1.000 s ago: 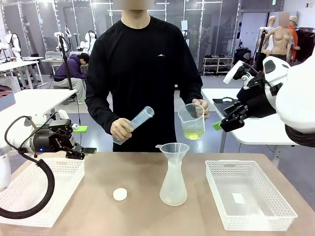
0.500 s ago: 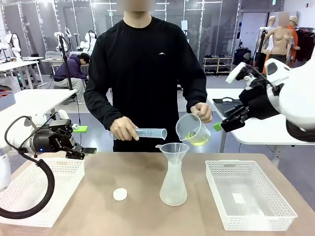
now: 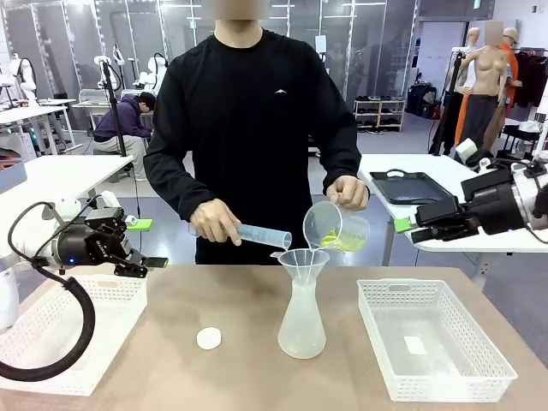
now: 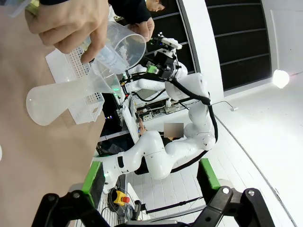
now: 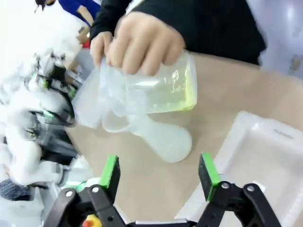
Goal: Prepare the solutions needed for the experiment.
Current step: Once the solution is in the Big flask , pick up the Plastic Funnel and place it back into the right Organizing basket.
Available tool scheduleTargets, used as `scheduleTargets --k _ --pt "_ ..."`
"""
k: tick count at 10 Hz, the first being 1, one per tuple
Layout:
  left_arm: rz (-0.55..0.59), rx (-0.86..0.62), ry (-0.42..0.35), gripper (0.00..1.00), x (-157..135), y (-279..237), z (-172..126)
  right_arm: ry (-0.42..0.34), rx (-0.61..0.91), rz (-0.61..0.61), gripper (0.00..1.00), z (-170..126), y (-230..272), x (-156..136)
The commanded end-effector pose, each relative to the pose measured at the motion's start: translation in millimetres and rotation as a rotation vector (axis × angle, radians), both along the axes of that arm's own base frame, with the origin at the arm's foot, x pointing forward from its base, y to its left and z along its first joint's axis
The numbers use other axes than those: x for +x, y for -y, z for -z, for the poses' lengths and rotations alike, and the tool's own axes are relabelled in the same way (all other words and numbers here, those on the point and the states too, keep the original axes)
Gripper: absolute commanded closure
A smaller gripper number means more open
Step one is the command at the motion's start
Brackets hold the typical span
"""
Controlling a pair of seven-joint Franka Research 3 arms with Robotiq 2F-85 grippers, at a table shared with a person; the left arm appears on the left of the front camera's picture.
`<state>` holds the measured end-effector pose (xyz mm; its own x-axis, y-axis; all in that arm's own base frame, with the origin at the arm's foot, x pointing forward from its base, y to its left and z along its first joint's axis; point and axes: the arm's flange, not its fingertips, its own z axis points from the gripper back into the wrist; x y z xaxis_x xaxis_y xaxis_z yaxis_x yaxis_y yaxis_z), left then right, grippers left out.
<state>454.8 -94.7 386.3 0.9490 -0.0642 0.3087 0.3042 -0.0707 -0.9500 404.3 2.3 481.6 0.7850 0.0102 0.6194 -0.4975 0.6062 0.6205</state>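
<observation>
A person's hand (image 3: 347,192) at the table's far edge tips a clear beaker (image 3: 330,224) over the funnel (image 3: 303,259) seated in a conical flask (image 3: 301,324) at mid-table. The pale yellow-green solution (image 3: 348,244) is pooled in the beaker's low side. The other hand (image 3: 214,223) holds a graduated cylinder (image 3: 261,234) almost level, its mouth just beside the funnel.

The front view adds a white cap (image 3: 208,338) on the table left of the flask, and a white basket near each front corner, left (image 3: 120,325) and right (image 3: 445,390).

The right wrist view brings the solution (image 5: 182,101) close, a lime band along the beaker's wall above the flask (image 5: 165,139). There the right gripper (image 5: 159,171) has its green pads apart, nothing between them. In the left wrist view (rolled, so the flask lies sideways) the left gripper (image 4: 151,177) also gapes empty.
</observation>
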Motion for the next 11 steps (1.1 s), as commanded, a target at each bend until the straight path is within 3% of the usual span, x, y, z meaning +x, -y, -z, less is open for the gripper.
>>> scheduleTargets --k 1,5,9,11 --pt "-0.004 -0.001 0.003 0.00 0 1 -1 -0.204 0.123 0.057 0.16 13 4 22" --pt "-0.004 -0.001 0.003 0.00 0 1 -1 -0.353 0.349 0.067 0.16 60 28 29" --pt "-0.004 -0.001 0.003 0.00 0 1 -1 -0.351 0.517 0.001 0.16 94 31 33" --pt "-0.004 -0.001 0.003 0.00 0 1 -1 -0.393 0.538 -0.015 0.16 102 29 30"
